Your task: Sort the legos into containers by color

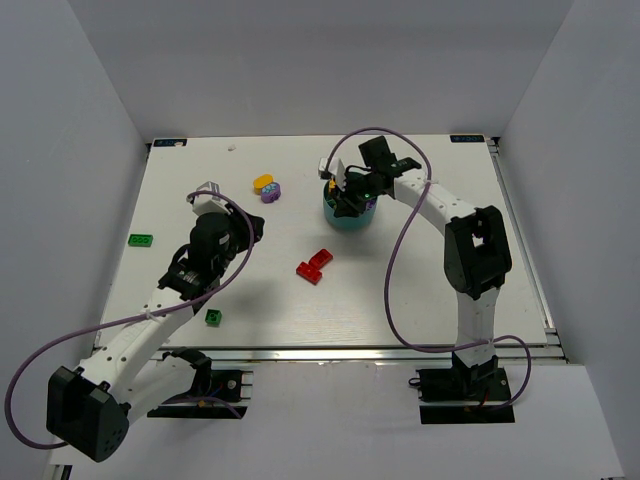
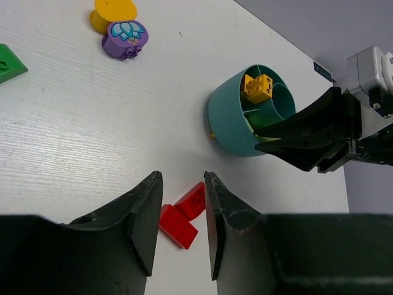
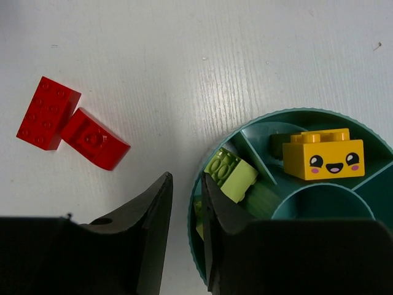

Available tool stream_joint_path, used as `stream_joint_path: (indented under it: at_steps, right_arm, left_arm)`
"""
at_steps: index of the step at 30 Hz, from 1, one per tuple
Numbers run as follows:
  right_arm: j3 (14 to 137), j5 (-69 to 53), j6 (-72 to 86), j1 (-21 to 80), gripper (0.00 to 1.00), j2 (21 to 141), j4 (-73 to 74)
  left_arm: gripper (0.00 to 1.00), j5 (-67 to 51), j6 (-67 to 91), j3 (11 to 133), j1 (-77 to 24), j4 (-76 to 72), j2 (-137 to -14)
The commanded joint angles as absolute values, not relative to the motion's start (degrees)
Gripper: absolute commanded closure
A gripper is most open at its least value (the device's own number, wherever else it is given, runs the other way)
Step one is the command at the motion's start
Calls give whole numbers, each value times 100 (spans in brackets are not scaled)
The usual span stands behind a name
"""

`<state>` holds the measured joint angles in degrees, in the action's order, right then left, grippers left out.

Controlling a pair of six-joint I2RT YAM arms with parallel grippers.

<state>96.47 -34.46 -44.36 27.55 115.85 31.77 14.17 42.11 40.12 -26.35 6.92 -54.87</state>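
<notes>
The teal dish (image 1: 347, 218) stands right of the table's middle. In the right wrist view the dish (image 3: 288, 114) holds a lime green brick (image 3: 232, 174) in one wedge and a yellow smiling brick (image 3: 325, 158) in the wedge beside it. My right gripper (image 3: 186, 179) is narrowly open and empty; one finger is outside the dish wall and the other inside, by the lime brick. My left gripper (image 2: 183, 177) is open and empty above the table. Two touching red bricks (image 2: 184, 215) show between its fingers. They lie left and in front of the dish (image 1: 314, 266).
A yellow-orange piece (image 1: 263, 182) and a purple piece (image 1: 270, 194) lie together at the back, left of the dish. A green brick (image 1: 141, 240) lies at the far left. A dark green brick (image 1: 214, 317) lies near the front edge by my left arm.
</notes>
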Motion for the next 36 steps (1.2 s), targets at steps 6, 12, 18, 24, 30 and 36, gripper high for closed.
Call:
stream_joint_path:
  at_steps: [6, 12, 18, 24, 30, 36]
  right_arm:
    - [9466, -3375, -4526, 2795, 78, 11575, 3094]
    - [9440, -3331, -4667, 2786, 84, 11505, 3269]
    - [9334, -3296, -4825, 2733, 86, 11373, 3410]
    - [9115, -3243, -4904, 2663, 86, 11215, 3463]
    - [8930, -3243, -4913, 2610, 86, 11022, 3410]
    - [8877, -3243, -4878, 2540, 86, 10899, 3401]
  left_arm:
    - [56, 1450, 4263, 4008, -2610, 729, -5335]
    - [56, 1441, 4263, 4017, -2610, 712, -5344]
    - [56, 1433, 4289, 3973, -2610, 677, -5317]
    - [56, 1424, 4315, 3938, -2610, 642, -5291]
    - [56, 1415, 4307, 3937, -2610, 589, -5300]
    - [56, 1389, 4307, 3946, -2610, 562, -5335]
